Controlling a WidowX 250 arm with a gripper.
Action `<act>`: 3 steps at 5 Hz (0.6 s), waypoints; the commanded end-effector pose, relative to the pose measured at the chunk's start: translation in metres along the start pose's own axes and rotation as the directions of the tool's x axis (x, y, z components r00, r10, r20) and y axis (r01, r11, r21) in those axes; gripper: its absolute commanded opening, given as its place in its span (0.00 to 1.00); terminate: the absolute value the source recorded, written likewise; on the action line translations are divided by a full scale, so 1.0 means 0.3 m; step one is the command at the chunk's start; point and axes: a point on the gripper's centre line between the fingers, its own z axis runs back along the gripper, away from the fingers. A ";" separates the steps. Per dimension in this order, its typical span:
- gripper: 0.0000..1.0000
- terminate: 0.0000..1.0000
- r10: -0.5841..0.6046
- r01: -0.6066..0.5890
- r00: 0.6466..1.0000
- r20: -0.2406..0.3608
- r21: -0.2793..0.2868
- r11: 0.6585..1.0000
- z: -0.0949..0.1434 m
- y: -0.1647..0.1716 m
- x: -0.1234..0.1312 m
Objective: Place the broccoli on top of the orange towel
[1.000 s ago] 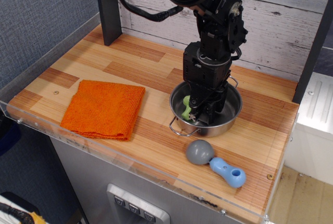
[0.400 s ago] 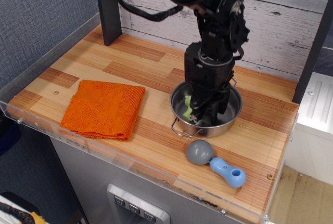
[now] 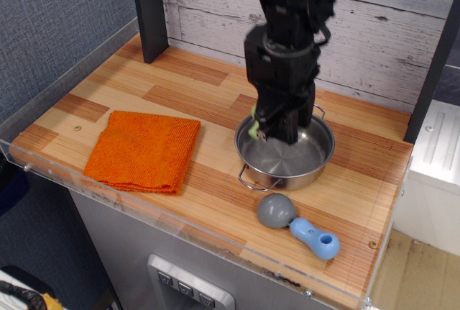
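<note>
Holding: I see my gripper (image 3: 264, 127) closed on the broccoli (image 3: 254, 127), apparently clear above the pot (image 3: 286, 154).
Towel: orange towel (image 3: 144, 149) near the front-left corner.

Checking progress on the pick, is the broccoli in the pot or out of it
Out. The broccoli hangs in the gripper above the pot, whose steel bottom shows bare.
</note>
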 end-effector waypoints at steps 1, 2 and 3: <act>0.00 0.00 0.057 -0.057 0.998 -0.008 -0.106 0.993 0.175 0.019 0.097; 0.00 0.00 0.117 -0.115 0.993 0.013 -0.100 0.988 0.207 0.094 0.196; 0.00 0.00 0.181 -0.176 0.983 0.038 -0.099 0.979 0.220 0.178 0.312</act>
